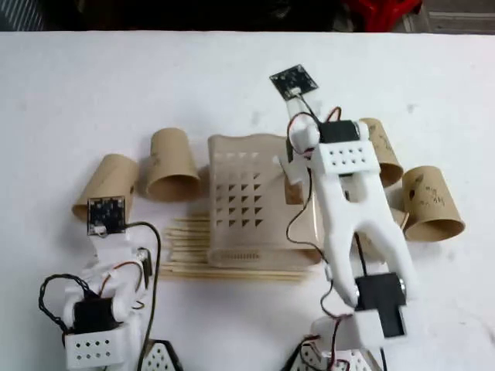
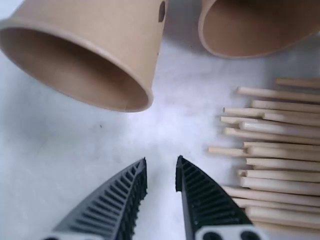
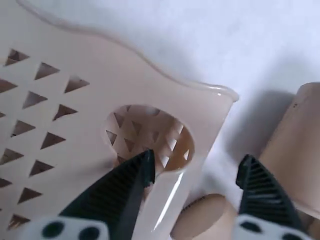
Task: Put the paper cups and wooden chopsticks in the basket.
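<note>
Currently the right pincer (image 3: 197,160) is hanging wide open astride the side wall of the beige plastic basket with triangular perforations (image 3: 125,85). One finger is sitting over the oval handle cut-out, the other outside the wall, near a brown paper cup lying on its side (image 3: 295,145). It is gripping nothing. The basket is lying on its side.

The left pincer (image 2: 161,161) is hovering low over the white bench (image 2: 60,150), jaws parted only narrowly and empty. It is pointing at the gap between a second brown paper cup on its side (image 2: 90,55) and the ends of the pale wooden chopsticks (image 2: 275,150). These are lying in a loose bundle against the basket's near edge. More cups are lying on the bench to either side of the basket.

Judgement: the step in hand looks like taking hold of the basket wall to steady or reposition it.
- Close squarely on the wall beside the cut-out, not on the thin rim, so the plastic is not flexing or slipping.
- Keep the outer finger off the neighbouring cup, which is likely to roll.
- Move the basket slowly, since the chopsticks are touching it and could scatter.
- The left pincer needs opening wider before taking a cup wall.
</note>
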Robot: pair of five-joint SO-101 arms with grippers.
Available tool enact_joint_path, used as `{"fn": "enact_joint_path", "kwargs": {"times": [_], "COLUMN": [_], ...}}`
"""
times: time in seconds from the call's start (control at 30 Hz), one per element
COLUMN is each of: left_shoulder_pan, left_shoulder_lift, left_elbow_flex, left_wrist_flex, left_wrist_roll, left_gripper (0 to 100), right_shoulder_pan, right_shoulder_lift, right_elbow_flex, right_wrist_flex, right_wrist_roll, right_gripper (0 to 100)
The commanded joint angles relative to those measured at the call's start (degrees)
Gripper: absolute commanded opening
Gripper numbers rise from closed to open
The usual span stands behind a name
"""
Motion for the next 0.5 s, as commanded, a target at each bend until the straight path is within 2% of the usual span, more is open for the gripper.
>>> {"fn": "enact_joint_path", "kwargs": {"times": [0.0,0.33,0.4,0.47], "left_shoulder_pan": [-0.3,-0.3,-0.3,-0.3], "left_shoulder_lift": [-0.6,-0.6,-0.6,-0.6], "left_elbow_flex": [-0.2,-0.2,-0.2,-0.2], "left_wrist_flex": [0.2,0.2,0.2,0.2], "left_wrist_roll": [0.4,0.4,0.4,0.4], "left_gripper": [12,12,12,12], "right_shoulder_pan": [0.0,1.5,1.7,2.0], "right_shoulder_lift": [1.7,8.5,10.3,12.1], "right_elbow_flex": [-2.8,-2.8,-2.8,-2.8], "right_wrist_flex": [-1.7,-12.4,-14.1,-16.0], "right_wrist_roll": [-0.5,-0.5,-0.5,-0.5], "right_gripper": [27.6,27.2,22.8,13.9]}}
